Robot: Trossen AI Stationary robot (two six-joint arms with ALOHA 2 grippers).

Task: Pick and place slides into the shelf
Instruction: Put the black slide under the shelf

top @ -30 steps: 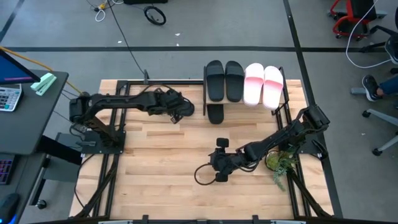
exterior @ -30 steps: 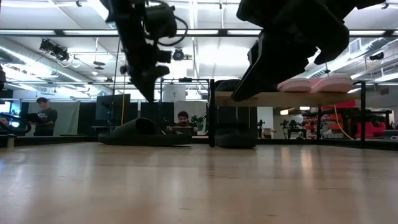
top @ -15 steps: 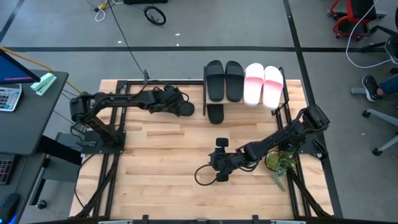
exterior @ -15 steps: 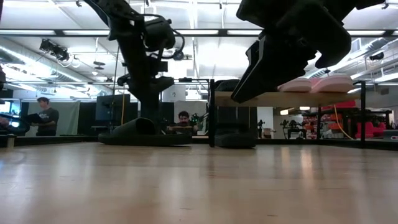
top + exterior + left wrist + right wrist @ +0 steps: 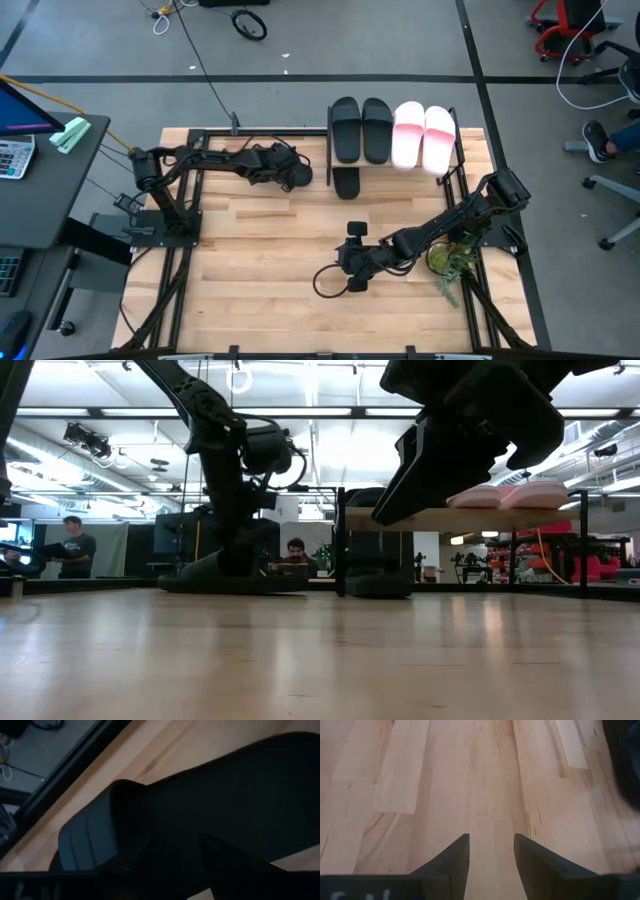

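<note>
Left end effector is down on a black slide beside the shelf, grip unclear; right end effector hovers open above the counter.

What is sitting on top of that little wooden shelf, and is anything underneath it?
On the shelf's top board sit two black slides and two pale pink slides. Underneath, one more black slide pokes out; the board covers the rest of that lower tier.

text: none legible; labels: none; brands: none; numbers: none; signs: none
</note>
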